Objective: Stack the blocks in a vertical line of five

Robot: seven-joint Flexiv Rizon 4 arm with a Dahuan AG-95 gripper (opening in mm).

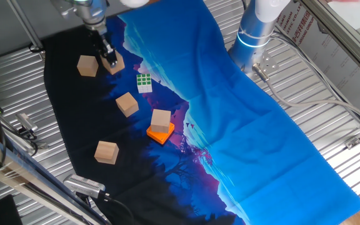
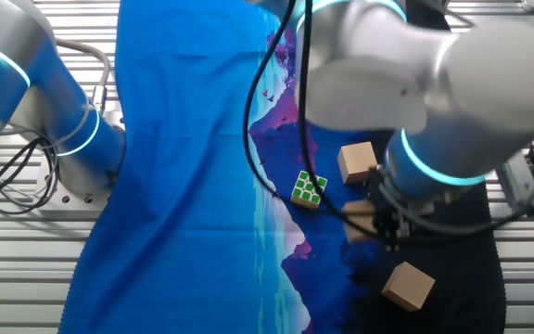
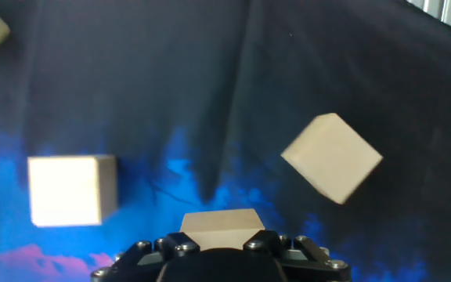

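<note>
My gripper is shut on a tan wooden block at the back of the dark cloth. In the hand view that block sits between the jaws of the gripper. A second block lies just left of it. A third block lies nearer the middle, and another block rests on the orange square. One more block lies toward the front. In the other fixed view the arm hides most of the held block.
A small green-and-white puzzle cube sits right of the gripper on the blue and black cloth. A second arm's base stands at the back right. Metal clamps and cables lie along the front left edge.
</note>
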